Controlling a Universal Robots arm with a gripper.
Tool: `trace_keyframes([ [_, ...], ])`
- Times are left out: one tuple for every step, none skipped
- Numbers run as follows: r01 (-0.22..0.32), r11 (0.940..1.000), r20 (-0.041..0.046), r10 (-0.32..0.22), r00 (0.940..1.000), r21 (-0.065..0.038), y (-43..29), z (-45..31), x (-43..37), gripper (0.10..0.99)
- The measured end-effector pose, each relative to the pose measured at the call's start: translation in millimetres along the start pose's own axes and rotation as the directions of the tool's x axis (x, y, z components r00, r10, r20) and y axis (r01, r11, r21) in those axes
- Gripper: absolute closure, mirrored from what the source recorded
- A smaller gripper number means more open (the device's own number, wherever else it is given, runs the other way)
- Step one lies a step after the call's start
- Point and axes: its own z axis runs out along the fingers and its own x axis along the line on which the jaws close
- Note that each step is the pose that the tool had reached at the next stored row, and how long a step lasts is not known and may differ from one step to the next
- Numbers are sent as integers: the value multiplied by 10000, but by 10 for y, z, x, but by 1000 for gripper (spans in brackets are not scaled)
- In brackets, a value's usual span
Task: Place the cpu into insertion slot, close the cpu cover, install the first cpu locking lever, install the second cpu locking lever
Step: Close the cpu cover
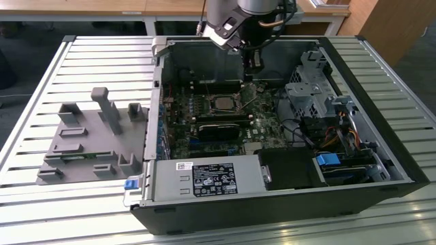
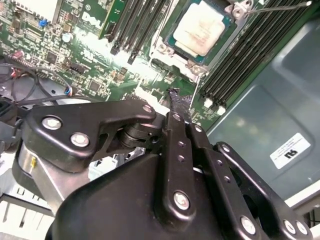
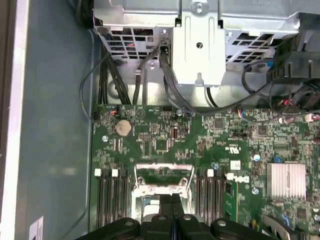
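The cpu (image 2: 202, 30), a pale silver square, lies in the insertion slot (image 2: 162, 48) on the green board; from the exterior view the cpu (image 1: 223, 102) is at the board's middle. In the first wrist view the cpu cover (image 3: 145, 189), a silvery frame with a square window, looks raised off the slot. My gripper (image 3: 171, 199) has its black fingers pressed together right at that frame, with nothing seen between them. In the exterior view the gripper (image 1: 253, 71) hangs inside the case, just to the right of the cpu. A thin metal lever (image 2: 280, 7) sticks out beside the slot.
The open case holds a grey power supply box with a white label (image 1: 204, 181), a black card (image 1: 218, 130), a metal drive cage (image 1: 313, 97) and loose cables (image 3: 170, 85). Memory slots (image 2: 235, 70) flank the socket. A grey fixture (image 1: 89, 138) sits on the slatted table.
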Motion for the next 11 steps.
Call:
trace_keyframes([
  [0,10000,-1,0,10000,13,8,18,2,980],
  [0,10000,-1,0,10000,25,16,34,3,980],
  [0,10000,0,0,10000,35,27,50,4,980],
  [0,10000,0,0,10000,42,42,62,7,980],
  [1,10000,1,-1,10000,46,58,71,11,980],
  [3,10000,1,-3,10000,48,74,79,15,980],
  [5,10000,0,-5,10000,48,89,87,21,980],
  [10,10000,-2,-10,10000,48,109,99,27,980],
  [16,10000,-3,-16,10000,47,126,110,34,980],
  [24,10000,-2,-24,10000,48,141,120,41,980],
  [29,10000,-2,-29,10000,48,154,130,47,980],
])
